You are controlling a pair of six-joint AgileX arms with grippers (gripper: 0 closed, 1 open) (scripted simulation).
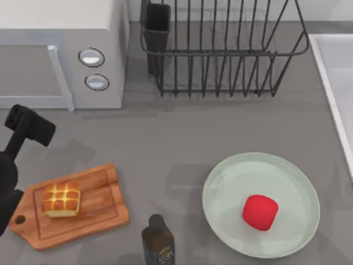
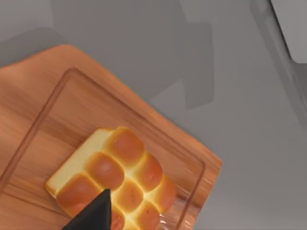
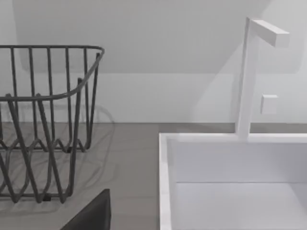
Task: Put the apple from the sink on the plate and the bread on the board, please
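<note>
The red apple (image 1: 260, 212) sits on the big pale green plate (image 1: 226, 176), about at its middle. The plate rests on the grey worktop (image 1: 182, 138) at the front right. The bread (image 1: 61, 199) lies on the brown wooden board (image 1: 105, 210) at the front left, inside the groove of the board and near the handle end. In the left wrist view the bread (image 2: 115, 179) is close below the camera, flat on the board (image 2: 43, 110), and a dark fingertip (image 2: 93, 215) of the left gripper pokes in over its edge. I cannot tell if the left gripper is wide or narrow. The black left arm (image 1: 22, 138) stands at the left edge of the top view, just beside the board. The white sink (image 1: 336, 72) is at the far right edge of the worktop. The right wrist view looks at the sink (image 3: 165, 177), its white tap (image 3: 249, 76) and a dark wire rack (image 3: 48, 120) beside it. A dark fingertip (image 3: 93, 215) of the right gripper shows there too, and I cannot tell if that gripper is wide or narrow. The wire rack (image 1: 220, 49) stands at the back, and a grey microwave (image 1: 60, 49) is at the back left. A dark bottle (image 1: 158, 240) stands at the front, between the board and the plate.
</note>
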